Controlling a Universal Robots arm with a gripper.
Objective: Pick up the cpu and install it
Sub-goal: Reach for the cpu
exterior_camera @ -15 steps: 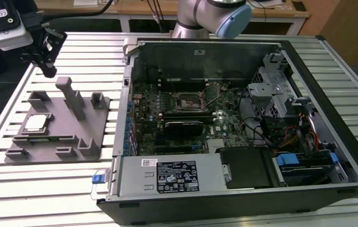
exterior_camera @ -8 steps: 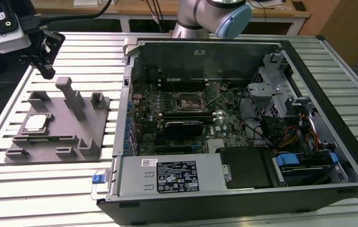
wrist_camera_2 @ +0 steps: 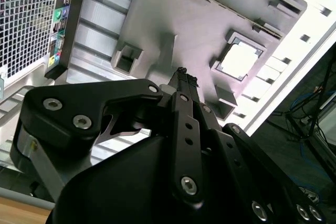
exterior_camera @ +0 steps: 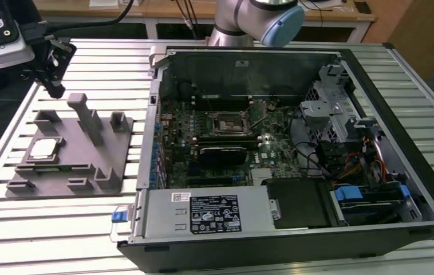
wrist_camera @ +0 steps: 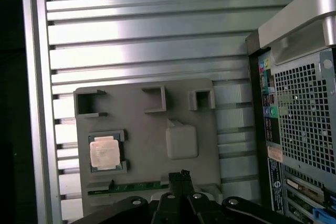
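Observation:
The cpu (exterior_camera: 43,150) is a small square chip with a silvery top, lying flat in a recess of a grey holder block (exterior_camera: 64,175) on the exterior view's left. Both wrist views show it there too, cpu (wrist_camera_2: 240,59) and cpu (wrist_camera: 105,152). My gripper (exterior_camera: 55,90) hangs above the far end of the block, well clear of the chip, its black fingers shut together with nothing between them. The closed tips of the gripper (wrist_camera_2: 182,73) (wrist_camera: 182,173) point down at the block. The motherboard socket (exterior_camera: 225,123) lies inside the opened computer case.
The open computer case (exterior_camera: 431,189) covers the middle and the exterior view's right of the slatted metal table (exterior_camera: 49,240). A tall grey post rises from the holder block near the gripper. A green strip (wrist_camera: 131,187) lies along one edge of the block.

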